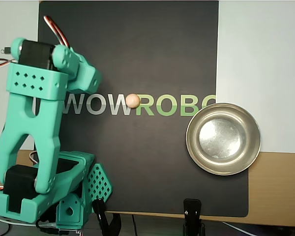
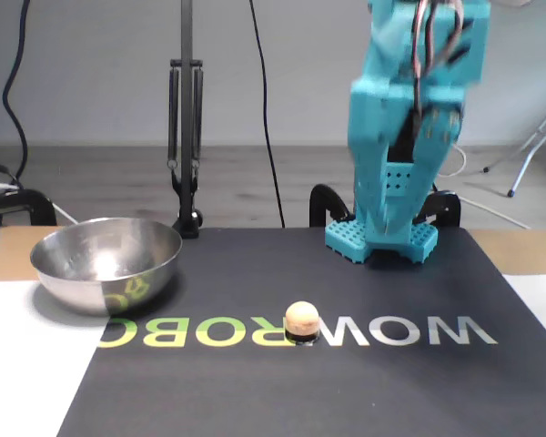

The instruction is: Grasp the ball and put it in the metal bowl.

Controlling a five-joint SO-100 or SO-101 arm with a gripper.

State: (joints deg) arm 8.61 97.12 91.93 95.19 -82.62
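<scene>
The ball (image 1: 132, 101) is a small peach-beige sphere. It rests on the black mat between the W and the R of the printed letters, and it also shows in the fixed view (image 2: 301, 320). The metal bowl (image 1: 223, 138) is shiny, empty and upright at the mat's right edge in the overhead view; in the fixed view the bowl (image 2: 106, 261) is at the left. The teal arm is reaching up from its base. Its gripper (image 1: 91, 196) is raised over the mat's left part in the overhead view, a short way from the ball, holding nothing; it also shows in the fixed view (image 2: 382, 244). How its jaws stand is hidden.
The black mat (image 1: 137, 167) with WOWROBO lettering lies on a white and wood table. Two black clamps (image 1: 192, 216) grip the mat's bottom edge in the overhead view. A black stand (image 2: 186, 137) and cables rise behind the bowl in the fixed view.
</scene>
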